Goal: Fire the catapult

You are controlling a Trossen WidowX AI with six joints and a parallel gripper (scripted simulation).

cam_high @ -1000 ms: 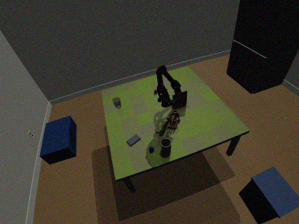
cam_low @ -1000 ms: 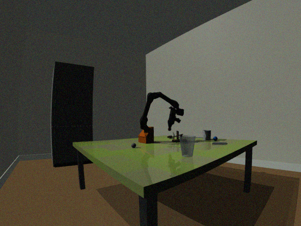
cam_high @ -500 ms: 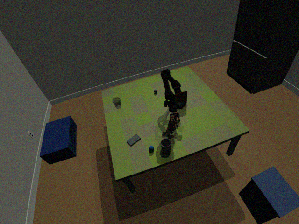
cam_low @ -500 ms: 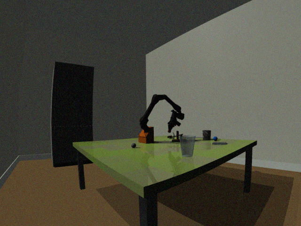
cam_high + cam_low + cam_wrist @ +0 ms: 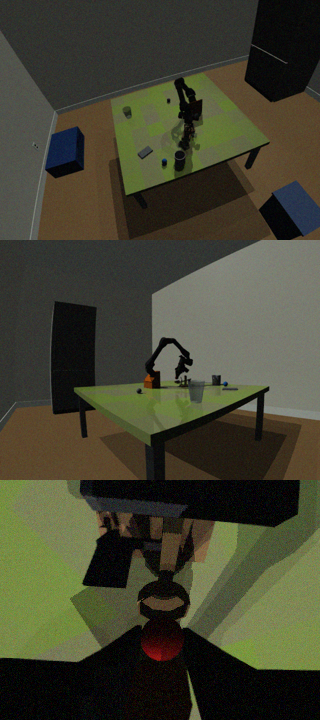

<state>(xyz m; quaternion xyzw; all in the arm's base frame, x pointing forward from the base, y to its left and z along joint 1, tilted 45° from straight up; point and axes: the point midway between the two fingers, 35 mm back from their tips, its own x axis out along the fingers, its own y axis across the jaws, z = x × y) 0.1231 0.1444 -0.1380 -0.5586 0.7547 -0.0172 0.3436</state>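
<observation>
My gripper [image 5: 189,122] [image 5: 177,376] [image 5: 161,631] points down and is shut on the red ball [image 5: 162,642]. The brown and black catapult [image 5: 189,127] [image 5: 185,381] [image 5: 171,547] stands on the table in front of the arm. Its round cup [image 5: 164,602] shows just beyond the ball in the wrist view, and the ball's edge overlaps the cup's near rim. In the exterior view the fingertips hang a little above the catapult's cup end. The mug [image 5: 179,162] [image 5: 216,380] stands upright near the table edge and looks dark grey in the dim light.
A blue ball [image 5: 164,161] [image 5: 225,383] lies beside the mug. A flat grey block [image 5: 145,152] [image 5: 230,389], a clear cup [image 5: 127,111] [image 5: 196,392] and a small dark ball [image 5: 168,99] [image 5: 139,390] are elsewhere on the table. An orange house-shaped block [image 5: 155,382] is by the arm's base.
</observation>
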